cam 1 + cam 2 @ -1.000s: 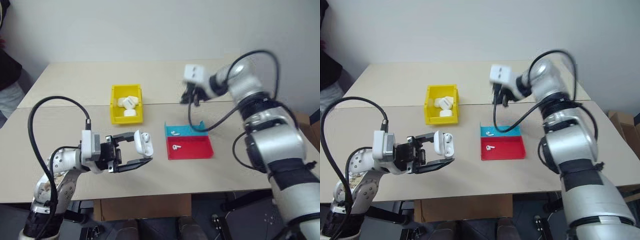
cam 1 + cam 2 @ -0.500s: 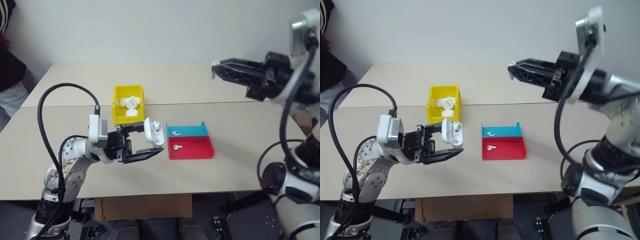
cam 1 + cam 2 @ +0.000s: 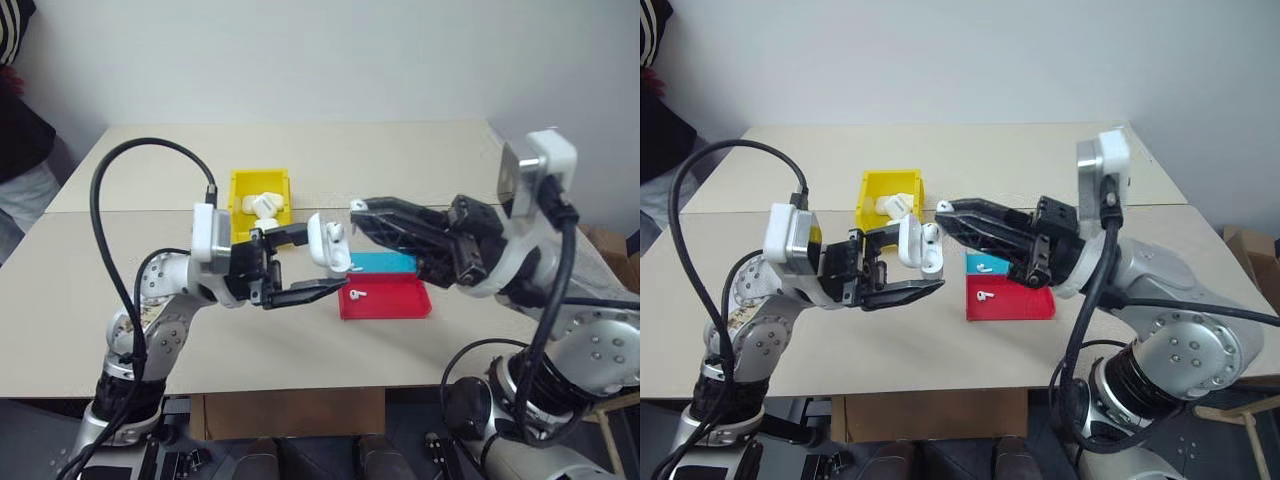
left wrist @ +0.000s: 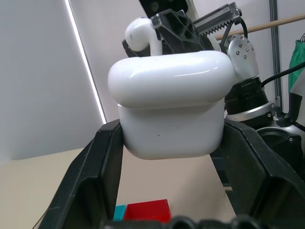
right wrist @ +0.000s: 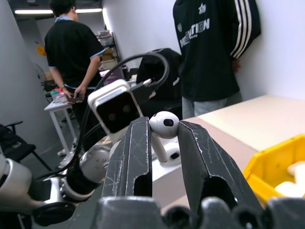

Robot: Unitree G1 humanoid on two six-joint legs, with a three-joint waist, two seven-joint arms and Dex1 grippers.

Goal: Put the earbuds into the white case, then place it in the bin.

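My left gripper point(image 4: 169, 157) has its black jaws clamped on the glossy, rounded-pebble white case point(image 4: 170, 107), holding it above the pale desk point(image 3: 420, 160). My right gripper point(image 5: 164, 126) pinches one smooth white earbud point(image 5: 163, 125) between narrowly parted jaws, right at the case. More earbuds lie in the shallow red tray point(image 3: 395, 303) and blue tray point(image 3: 992, 266); the yellow bin point(image 3: 240, 188) stands just behind.

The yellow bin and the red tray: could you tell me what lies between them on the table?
Bare tabletop; in the right eye view, nothing rests between the yellow bin and the red tray.
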